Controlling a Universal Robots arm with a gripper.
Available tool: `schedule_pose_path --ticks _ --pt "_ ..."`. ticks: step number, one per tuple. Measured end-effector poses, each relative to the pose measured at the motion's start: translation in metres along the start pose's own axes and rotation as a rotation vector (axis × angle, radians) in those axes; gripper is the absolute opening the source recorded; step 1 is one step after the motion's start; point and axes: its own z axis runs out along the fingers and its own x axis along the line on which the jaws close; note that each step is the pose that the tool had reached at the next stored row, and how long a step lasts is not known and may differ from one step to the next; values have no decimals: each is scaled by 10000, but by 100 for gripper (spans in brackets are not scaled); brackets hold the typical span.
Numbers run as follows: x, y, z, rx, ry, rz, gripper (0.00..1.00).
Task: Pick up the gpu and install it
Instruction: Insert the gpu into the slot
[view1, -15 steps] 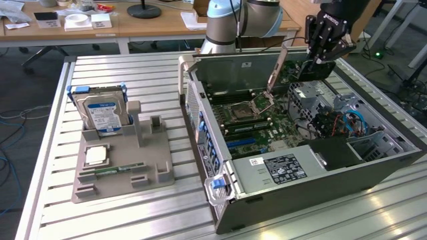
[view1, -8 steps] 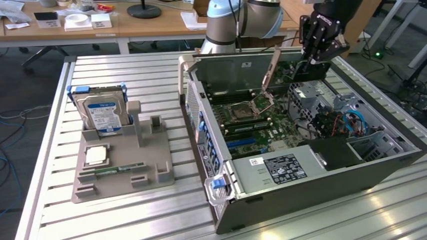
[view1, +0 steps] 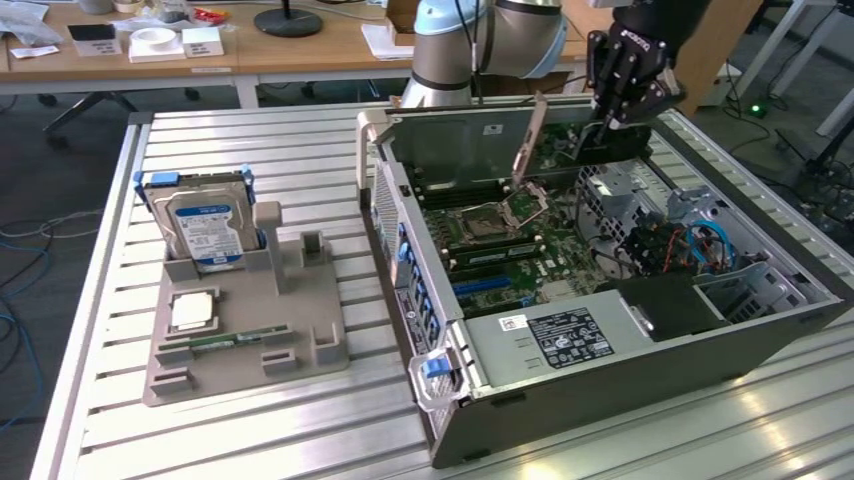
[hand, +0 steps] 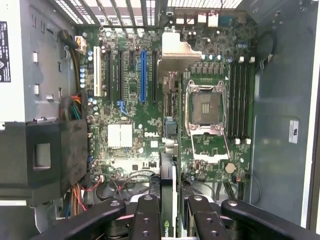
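Observation:
My gripper (view1: 618, 112) hangs over the far end of the open computer case (view1: 441, 300), shut on the gpu (view1: 589, 146). The gpu is a thin dark card with a long pale bracket (view1: 533, 140) that slants down toward the motherboard (view1: 514, 262). In the wrist view the gpu (hand: 169, 172) shows edge-on, gripped between the two black fingers (hand: 148, 212). Its bracket (hand: 176, 50) stretches away over the board, just beside the blue expansion slot (hand: 143, 75) and the black slots around it. The card stays above the board, not seated in a slot.
On the exterior view's left, a grey holder (view1: 243, 345) carries an upright hard drive (view1: 207, 228), a processor (view1: 194, 312) and a small memory stick (view1: 222, 340). Inside the case are the open processor socket (hand: 205, 107), the power supply (view1: 567, 338) and cables (view1: 694, 245).

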Motion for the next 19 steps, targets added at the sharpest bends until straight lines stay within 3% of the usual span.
schedule_pose_path --ticks 8,19 --pt "1 88 45 14 2 -1 26" --pt "1 109 61 18 1 -1 26"
